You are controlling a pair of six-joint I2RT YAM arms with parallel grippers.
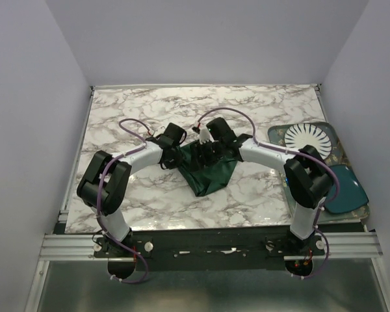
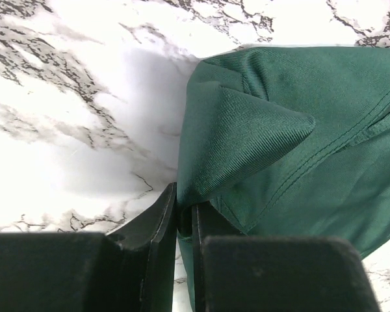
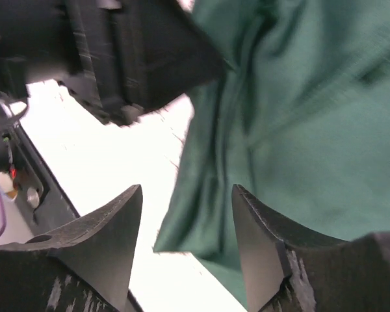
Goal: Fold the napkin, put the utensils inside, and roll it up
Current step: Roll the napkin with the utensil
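Note:
The dark green napkin (image 1: 209, 170) lies crumpled on the marble table (image 1: 136, 117), between the two arms. My left gripper (image 2: 185, 203) is shut on a raised fold at the napkin's (image 2: 299, 143) edge, and the cloth peaks just beyond the fingers. My right gripper (image 3: 185, 194) is open over a loose corner of the napkin (image 3: 292, 117), and the cloth lies below its fingers without being pinched. From above, the left gripper (image 1: 183, 151) and the right gripper (image 1: 208, 151) sit close together at the napkin's left side. The utensils are out of view.
A teal tray (image 1: 335, 158) at the right holds a white ribbed plate (image 1: 308, 136). A teal oval dish (image 1: 344, 190) lies nearer the front edge. The left arm's black body (image 3: 130, 58) crowds the right wrist view. Walls enclose the table on three sides.

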